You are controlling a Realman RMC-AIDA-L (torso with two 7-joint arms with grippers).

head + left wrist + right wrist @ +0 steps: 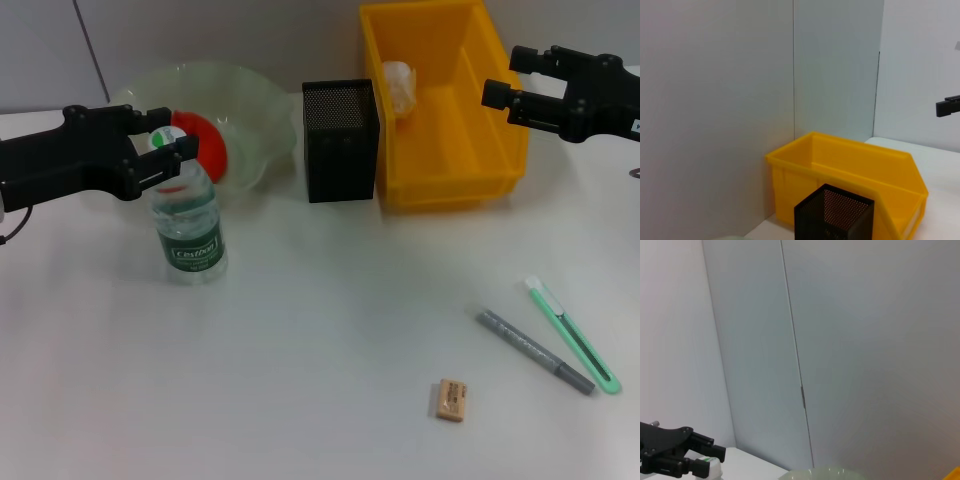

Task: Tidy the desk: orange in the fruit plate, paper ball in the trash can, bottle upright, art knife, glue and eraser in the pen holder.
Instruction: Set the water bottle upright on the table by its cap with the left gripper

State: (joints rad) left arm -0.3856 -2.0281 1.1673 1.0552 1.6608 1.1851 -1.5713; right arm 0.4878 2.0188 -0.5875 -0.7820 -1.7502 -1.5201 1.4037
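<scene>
Left gripper: the left gripper point(168, 150) reaches in from the robot's left, its two fingers pinching the white-and-green cap at the top of the bottle; the right wrist view shows the same hold from farther off point(704, 460).
Bottle: the bottle point(188, 225) stands upright on the desk, green label facing forward, just in front of the fruit plate.
Fruit plate: the fruit plate point(255, 110) sits at the far left of the desk, directly behind the bottle and beside the pen holder.
Orange: the orange point(205, 148) lies inside the fruit plate, partly hidden behind the left gripper and the bottle cap.
Pen holder: the pen holder point(340, 140) stands upright between the fruit plate and the trash can, close against the can's wall.
Trash can: the trash can point(470, 130) sits at the far side of the desk, right of the pen holder.
Paper ball: the paper ball point(398, 85) rests inside the trash can, in its far left corner.
Right gripper: the right gripper point(512, 82) hangs above the right edge of the trash can, fingers spread and holding nothing.
Eraser: the eraser point(451, 400) lies flat on the near desk, well apart from the pen holder.
Art knife: the green art knife point(572, 334) lies near the right edge.
Grey pen: a grey pen point(535, 351) lies just beside the art knife, roughly parallel to it.
Desk: the white desk point(300, 380) carries everything.
</scene>
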